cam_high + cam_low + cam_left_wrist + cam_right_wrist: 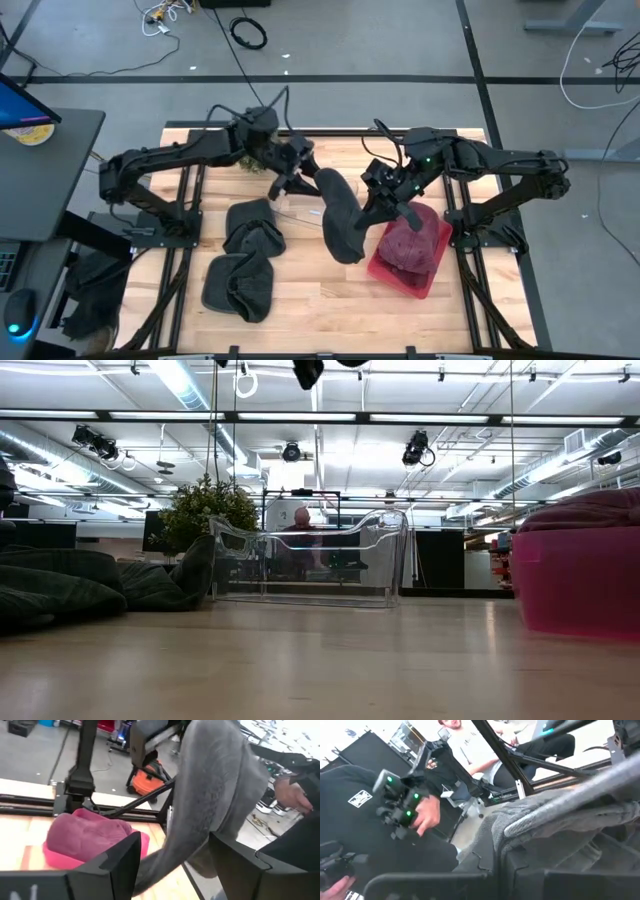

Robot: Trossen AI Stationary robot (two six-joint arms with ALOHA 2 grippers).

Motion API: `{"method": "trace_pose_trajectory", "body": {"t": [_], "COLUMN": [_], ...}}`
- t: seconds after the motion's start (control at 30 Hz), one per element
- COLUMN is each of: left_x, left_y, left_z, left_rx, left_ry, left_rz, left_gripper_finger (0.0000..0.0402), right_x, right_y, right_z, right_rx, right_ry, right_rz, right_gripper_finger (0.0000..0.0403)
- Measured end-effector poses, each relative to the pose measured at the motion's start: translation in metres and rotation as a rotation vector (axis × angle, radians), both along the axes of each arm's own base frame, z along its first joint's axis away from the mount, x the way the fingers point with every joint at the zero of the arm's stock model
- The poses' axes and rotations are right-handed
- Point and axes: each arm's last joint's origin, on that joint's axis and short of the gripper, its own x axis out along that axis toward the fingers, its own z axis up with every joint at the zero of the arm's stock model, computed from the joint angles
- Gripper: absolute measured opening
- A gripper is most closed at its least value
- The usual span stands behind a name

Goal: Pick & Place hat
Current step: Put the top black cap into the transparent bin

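A dark grey hat hangs in the air between my two grippers, above the middle of the table. My left gripper is at its far left end and is part open around it. My right gripper is at its right side and is shut on it. The left wrist view shows the grey hat running down between my left gripper's two fingers. A red hat lies in a pink bin just right of the grey hat. My left gripper has the grey hat's far left end between its two fingers, coming level from the table's left. The cloth is bunched, and I cannot tell how many layers. The hat is lifted clear of the table. My right gripper holds the grey hat's right side, coming from the table's right. Its own fingers and the cloth hide the place of contact. The hat droops below toward the table's near edge.
Two dark hats lie on the left half of the table. A clear plastic bin stands mid-table, with a small plant behind it. The pink bin stands at the right. A person with controllers is beyond the table.
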Motion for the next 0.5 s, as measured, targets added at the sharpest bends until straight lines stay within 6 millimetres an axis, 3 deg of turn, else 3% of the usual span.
{"method": "trace_pose_trajectory", "body": {"t": [0.13, 0.3, 0.5], "left_x": [0.013, 0.014, 0.010], "left_y": [-0.011, -0.022, -0.022], "left_z": [-0.006, -0.003, -0.001], "left_rx": [-0.010, -0.053, -0.198], "left_ry": [-0.032, -0.051, 0.040], "left_rz": [-0.103, -0.218, -0.353], "left_gripper_finger": [0.0236, 0.0222, 0.0131], "right_x": [0.000, -0.003, -0.007], "right_y": [0.000, 0.000, -0.005], "right_z": [-0.001, -0.009, -0.020], "right_rx": [0.000, -0.006, -0.059], "right_ry": [0.015, 0.103, 0.216], "right_rz": [0.001, -0.001, -0.076], "right_gripper_finger": [0.0001, 0.0001, 0.0012]}}
